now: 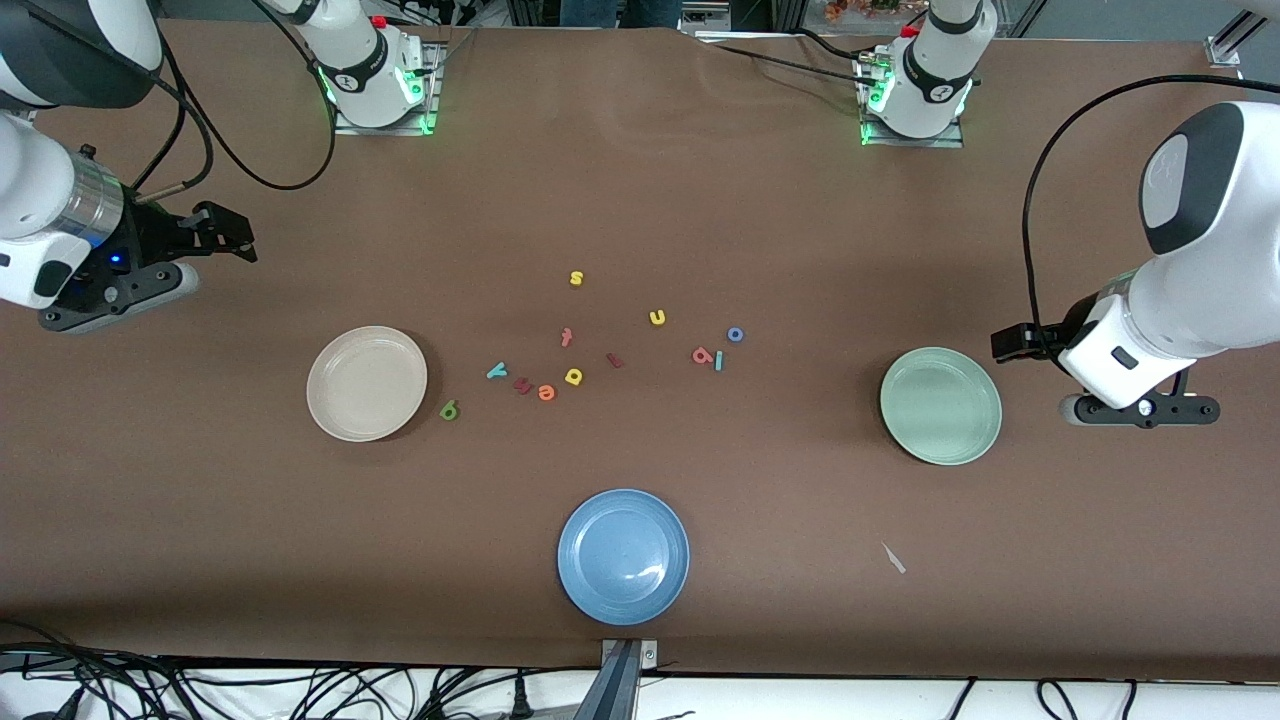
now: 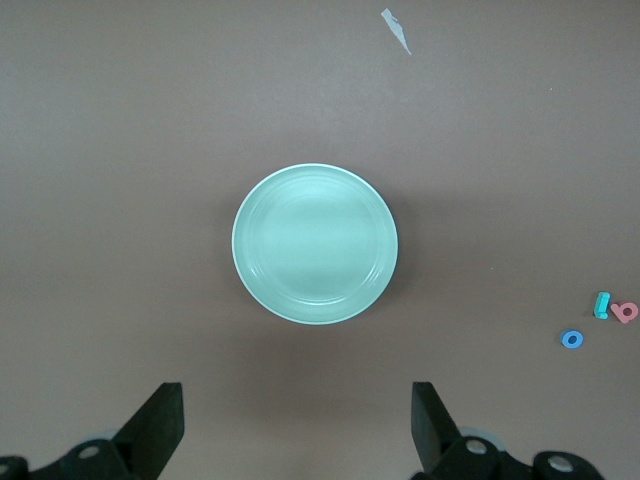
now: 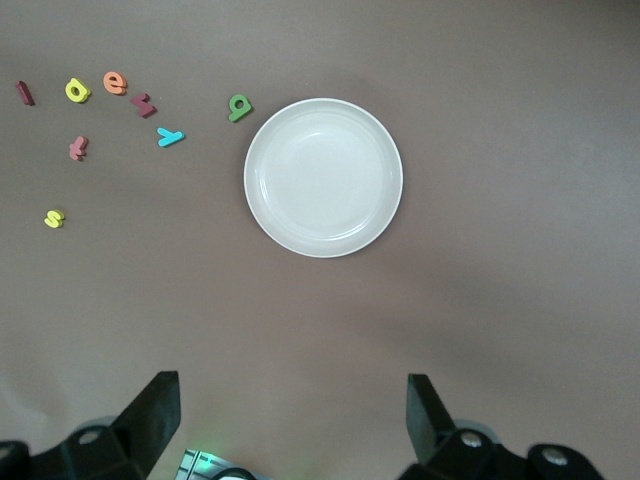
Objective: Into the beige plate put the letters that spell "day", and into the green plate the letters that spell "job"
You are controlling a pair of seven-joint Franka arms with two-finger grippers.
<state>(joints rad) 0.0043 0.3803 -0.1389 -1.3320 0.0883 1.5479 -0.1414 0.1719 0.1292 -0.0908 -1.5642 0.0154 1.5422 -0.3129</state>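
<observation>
Opening stage of the sort, nothing yet moved: beige plate [image 1: 366, 383] and green plate [image 1: 940, 405] both bare on the brown counter [image 1: 640, 200], toward the right arm's and left arm's ends respectively. Between them, a loose scatter of toy letters. For "day": green loop-and-stem letter [image 1: 449, 409] just beside the beige plate, teal "y" [image 1: 496, 371] and yellow "d" [image 1: 574, 376] a little farther toward the middle. For "job": salmon "b" [image 1: 702, 354] touching or nearly touching the teal "j" [image 1: 718, 361], blue "o" [image 1: 735, 334] close by. Scattered among them, spare letters: orange round letter [image 1: 546, 392], yellow "s" [image 1: 576, 278], yellow "u" [image 1: 657, 317]. Blue plate [image 1: 623, 556] unused, nearest the front camera. Left gripper [image 2: 297, 425] up over the counter beside the green plate, fingers spread, empty; right gripper [image 3: 292, 420] likewise beside the beige plate, fingers spread, empty. Next move, by the look of it: a descent onto one small letter, calling for a fine, well-centred pinch.
</observation>
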